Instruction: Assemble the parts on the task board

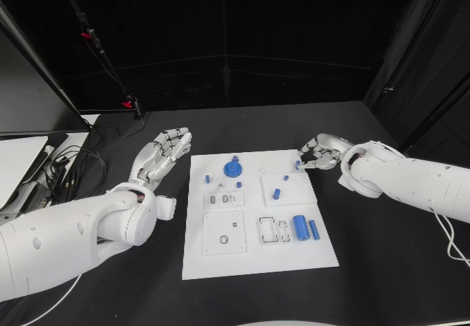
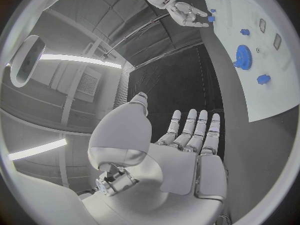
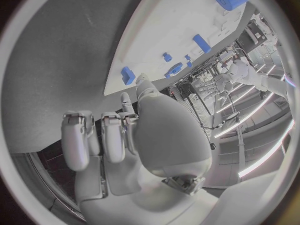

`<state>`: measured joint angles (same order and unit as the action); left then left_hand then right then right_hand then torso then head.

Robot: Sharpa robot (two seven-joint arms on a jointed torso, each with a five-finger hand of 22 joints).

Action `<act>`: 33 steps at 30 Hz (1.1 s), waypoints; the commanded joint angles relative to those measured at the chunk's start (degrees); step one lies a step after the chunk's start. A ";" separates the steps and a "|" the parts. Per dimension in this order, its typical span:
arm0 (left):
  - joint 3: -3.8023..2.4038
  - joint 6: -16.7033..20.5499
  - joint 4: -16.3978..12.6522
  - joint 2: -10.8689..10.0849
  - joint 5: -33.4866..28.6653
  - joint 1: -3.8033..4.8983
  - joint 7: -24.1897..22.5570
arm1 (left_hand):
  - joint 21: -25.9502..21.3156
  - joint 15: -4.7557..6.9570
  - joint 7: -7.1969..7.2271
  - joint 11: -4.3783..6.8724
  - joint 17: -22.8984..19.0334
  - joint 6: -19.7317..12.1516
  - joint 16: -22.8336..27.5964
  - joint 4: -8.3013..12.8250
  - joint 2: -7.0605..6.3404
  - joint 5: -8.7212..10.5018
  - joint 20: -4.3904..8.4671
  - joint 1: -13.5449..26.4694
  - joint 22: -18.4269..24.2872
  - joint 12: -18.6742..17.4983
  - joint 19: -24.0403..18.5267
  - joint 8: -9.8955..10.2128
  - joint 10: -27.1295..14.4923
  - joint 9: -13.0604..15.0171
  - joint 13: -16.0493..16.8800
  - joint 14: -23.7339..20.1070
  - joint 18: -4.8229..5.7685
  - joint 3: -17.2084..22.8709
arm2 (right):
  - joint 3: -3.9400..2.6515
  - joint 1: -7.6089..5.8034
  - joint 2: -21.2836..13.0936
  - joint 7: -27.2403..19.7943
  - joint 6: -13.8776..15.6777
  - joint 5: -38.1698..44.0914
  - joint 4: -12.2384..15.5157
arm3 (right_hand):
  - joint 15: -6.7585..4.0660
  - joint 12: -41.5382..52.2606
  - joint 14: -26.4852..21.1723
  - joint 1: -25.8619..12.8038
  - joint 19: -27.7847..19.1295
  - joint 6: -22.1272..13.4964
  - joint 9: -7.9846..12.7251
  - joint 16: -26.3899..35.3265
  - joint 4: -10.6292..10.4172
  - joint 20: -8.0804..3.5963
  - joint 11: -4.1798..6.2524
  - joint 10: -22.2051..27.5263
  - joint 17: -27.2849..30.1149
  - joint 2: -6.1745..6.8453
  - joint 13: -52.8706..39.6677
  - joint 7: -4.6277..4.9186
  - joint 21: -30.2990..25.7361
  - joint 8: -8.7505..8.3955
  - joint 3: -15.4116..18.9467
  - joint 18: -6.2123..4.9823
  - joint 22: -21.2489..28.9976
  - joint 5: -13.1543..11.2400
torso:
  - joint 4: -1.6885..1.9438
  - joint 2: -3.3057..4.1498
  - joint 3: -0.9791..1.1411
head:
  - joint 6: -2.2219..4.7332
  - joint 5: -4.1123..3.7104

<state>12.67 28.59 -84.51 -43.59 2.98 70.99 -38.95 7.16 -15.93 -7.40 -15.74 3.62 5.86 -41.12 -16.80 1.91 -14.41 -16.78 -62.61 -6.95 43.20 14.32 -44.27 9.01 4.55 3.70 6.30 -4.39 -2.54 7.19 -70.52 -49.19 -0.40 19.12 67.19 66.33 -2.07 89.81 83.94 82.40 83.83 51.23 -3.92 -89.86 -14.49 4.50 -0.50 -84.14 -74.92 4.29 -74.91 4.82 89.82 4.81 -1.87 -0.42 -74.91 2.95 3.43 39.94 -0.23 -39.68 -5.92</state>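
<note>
With the left robot hand [image 1: 166,151] flat, fingers spread and holding nothing above the counter [image 1: 392,272] beside the task board [image 1: 257,258], the right robot hand [image 1: 320,154] curled at its far corner by a small blue part [image 1: 297,164], whether gripped I could not tell, risked nudging it aside.

Black counter [image 1: 255,122] in a dark booth.
Black curtains [image 1: 245,47] hang behind it; cables [image 1: 73,166] trail at its left edge.

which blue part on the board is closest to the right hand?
The small blue piece at the board's far right corner, right at the right hand's fingertips. The gear, pegs and cylinders all sit further in.
</note>
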 commanded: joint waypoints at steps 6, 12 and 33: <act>-0.05 -0.27 -0.17 -0.07 0.36 0.09 -13.97 | 0.26 0.01 -9.84 -0.04 0.09 0.53 -0.40 0.09 0.52 -0.22 -0.03 -0.13 -0.06 0.31 -0.52 -0.32 0.37 -0.10 0.03 0.46 0.44 0.15 | -0.03 -0.08 0.01 0.48 -1.31 1.57 0.21 | -0.47 0.19 6.06 -0.04 6.17 0.17 -0.06 -0.14 -0.53 -0.45 0.48 -5.86 -15.08 0.62 -15.09 -0.49 0.18 -0.22 0.00 0.42 -15.09 -0.21 | -0.08 -0.02 -0.04 | -0.26 -0.05; -0.04 -0.27 -0.12 -0.04 0.36 0.09 -13.97 | 0.26 0.01 -9.84 -0.04 0.09 0.53 -0.40 0.09 0.52 -0.22 -0.03 -0.13 -0.06 0.31 -0.52 -0.32 0.37 -0.10 0.03 0.46 0.44 0.15 | -0.03 -0.07 0.21 0.76 -1.37 1.68 0.09 | -0.59 0.19 6.06 0.40 6.17 0.46 -0.11 -0.14 -0.65 -0.58 0.64 -5.86 -15.08 0.67 -15.09 -0.72 0.18 -0.15 -0.21 0.42 -15.09 -0.20 | -0.04 -0.05 -0.01 | -0.24 -0.09; -0.03 -0.25 -0.24 -0.18 0.36 0.09 -13.93 | 0.28 0.01 -9.84 -0.04 0.09 0.55 -0.43 0.07 0.63 -0.21 -0.03 -0.19 -0.07 0.31 -0.52 -0.33 0.38 -0.13 0.02 0.46 0.44 0.12 | -0.03 0.02 1.13 4.48 -1.92 5.88 -0.04 | -1.13 0.19 6.06 4.23 6.17 1.55 -0.14 -0.14 0.34 -1.17 1.24 -5.86 -15.08 0.11 -15.09 -1.39 0.18 -0.14 -2.88 0.42 -15.09 -0.06 | -0.05 -0.04 0.00 | -0.12 0.01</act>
<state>12.69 28.60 -84.61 -43.74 2.98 70.99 -38.95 7.16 -15.93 -7.40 -15.74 3.62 5.86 -41.37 -16.80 2.13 -14.41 -16.78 -62.84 -6.95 43.20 14.32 -44.27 9.01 4.50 3.70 6.30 -4.39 -2.54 7.19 -70.43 -48.11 3.07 17.57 71.81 66.28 -2.89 89.81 83.95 86.26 84.04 52.45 -4.00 -89.86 -14.21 3.88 0.32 -84.14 -74.91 4.65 -74.92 3.60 89.82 4.81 -4.41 -0.43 -74.91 2.96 3.36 39.89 -0.25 -39.87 -5.89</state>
